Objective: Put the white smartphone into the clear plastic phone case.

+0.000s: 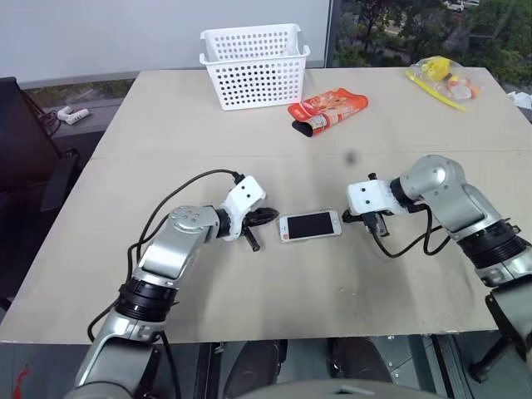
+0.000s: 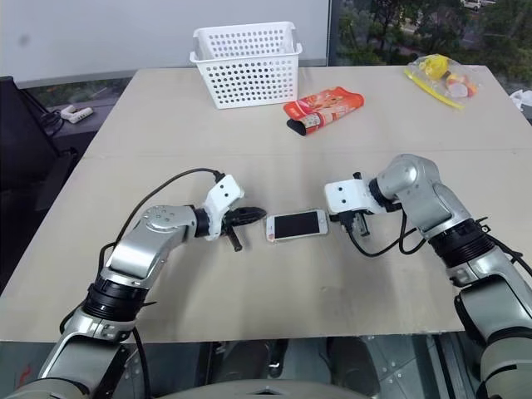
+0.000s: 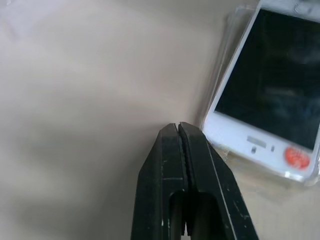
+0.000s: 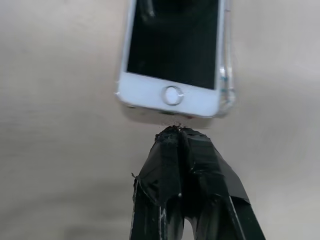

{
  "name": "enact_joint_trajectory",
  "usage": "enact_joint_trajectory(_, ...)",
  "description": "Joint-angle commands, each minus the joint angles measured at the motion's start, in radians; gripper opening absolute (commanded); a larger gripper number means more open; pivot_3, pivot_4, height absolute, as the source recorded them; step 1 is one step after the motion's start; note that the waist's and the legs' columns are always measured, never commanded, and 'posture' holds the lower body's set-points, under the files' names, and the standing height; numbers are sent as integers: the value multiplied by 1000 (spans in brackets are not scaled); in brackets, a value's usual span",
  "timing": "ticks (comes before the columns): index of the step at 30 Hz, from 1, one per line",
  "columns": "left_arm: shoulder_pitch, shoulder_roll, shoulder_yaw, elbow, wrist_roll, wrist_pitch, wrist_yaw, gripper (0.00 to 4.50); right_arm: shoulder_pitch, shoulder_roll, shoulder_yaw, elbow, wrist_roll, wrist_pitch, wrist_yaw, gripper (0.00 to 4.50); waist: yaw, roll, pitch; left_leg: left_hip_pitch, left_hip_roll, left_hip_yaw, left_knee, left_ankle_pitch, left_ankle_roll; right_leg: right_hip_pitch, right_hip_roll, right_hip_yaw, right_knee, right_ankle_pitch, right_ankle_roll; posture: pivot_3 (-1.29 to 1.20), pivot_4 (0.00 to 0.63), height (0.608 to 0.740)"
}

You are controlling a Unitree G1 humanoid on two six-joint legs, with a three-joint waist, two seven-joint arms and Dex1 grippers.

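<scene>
Left tool point(image 1: 264, 217): fingers pressed shut with nothing between them, tips poised just beside the earpiece end of the phone.
Right tool point(image 1: 356, 218): also closed and empty, its taped tips right at the home-button end; whether they touch the edge is hard to tell.
White smartphone point(image 1: 310, 225): screen up near the middle of the tabletop point(image 1: 249, 283), lying between the two tools.
Clear plastic phone case point(image 3: 227, 55): under the phone, its transparent rim showing along one long side and past the corners; the phone appears to rest in or on it, perhaps not fully seated.
Step in hand: apparently the seating stage, with closed tips used as pushers from both ends.
Next move: likely a gentle press or nudge on the phone's edges so it snaps below the rim, without sliding the case away.
Surroundings: white perforated basket point(image 1: 253, 66), orange snack packet point(image 1: 327, 110) and yellow bagged item point(image 1: 440, 79) sit well apart at the far side.
Obstructions: none appear to lie near the phone.
</scene>
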Motion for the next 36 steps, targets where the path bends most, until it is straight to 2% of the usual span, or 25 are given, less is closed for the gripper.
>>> enact_joint_trajectory(1,19,37,40,-53,-13,19,1,0,-34,13,-2,9,-11,-19,-16,15,0,0,0,0,0,0,0,1,-1,0,0,0,0,0,0,0,150,740)
enact_joint_trajectory(12,53,51,-2,-182,-79,167,-15,0,-44,46,1,24,-23,-35,-15,15,0,0,0,0,0,0,0,-1,1,0,0,0,0,0,0,0,150,740)
enact_joint_trajectory(23,61,47,-25,-131,-47,143,19,0,-34,66,5,5,-24,-25,-19,15,1,0,0,1,0,0,0,-1,1,0,0,0,0,0,0,0,150,740)
enact_joint_trajectory(36,65,39,-27,-120,-50,124,21,0,-77,216,46,115,-124,-123,-158,15,-5,0,-2,3,1,1,0,0,0,1,1,1,2,1,-2,0,150,740)
